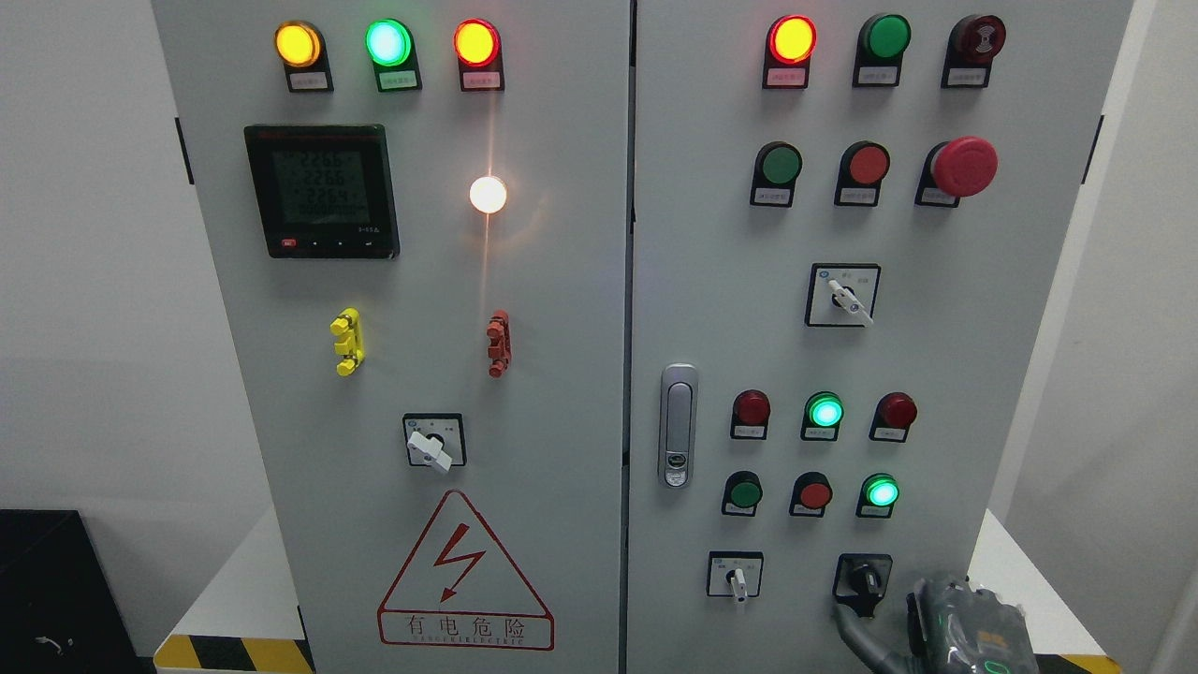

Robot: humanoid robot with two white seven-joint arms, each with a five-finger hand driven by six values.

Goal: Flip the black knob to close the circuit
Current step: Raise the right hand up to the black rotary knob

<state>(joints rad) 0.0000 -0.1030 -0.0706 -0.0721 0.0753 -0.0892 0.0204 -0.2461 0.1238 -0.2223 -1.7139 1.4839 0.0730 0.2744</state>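
The black knob (863, 578) sits on a black square plate at the lower right of the grey cabinet's right door (711, 281). Its handle points roughly downward. My right hand (936, 622) rises from the bottom edge at the lower right, just below and to the right of the knob. One grey finger (854, 629) stretches up to the left, its tip at the lower left edge of the knob's plate. The other fingers stand loosely apart and hold nothing. The knob itself is fully visible and not grasped. My left hand does not show.
A white selector switch (736, 578) sits left of the black knob, and lit green lamps (881, 491) are above it. A metal door latch (678, 426) is at the door's left edge. The left door carries a warning triangle (463, 571) and a meter (321, 190).
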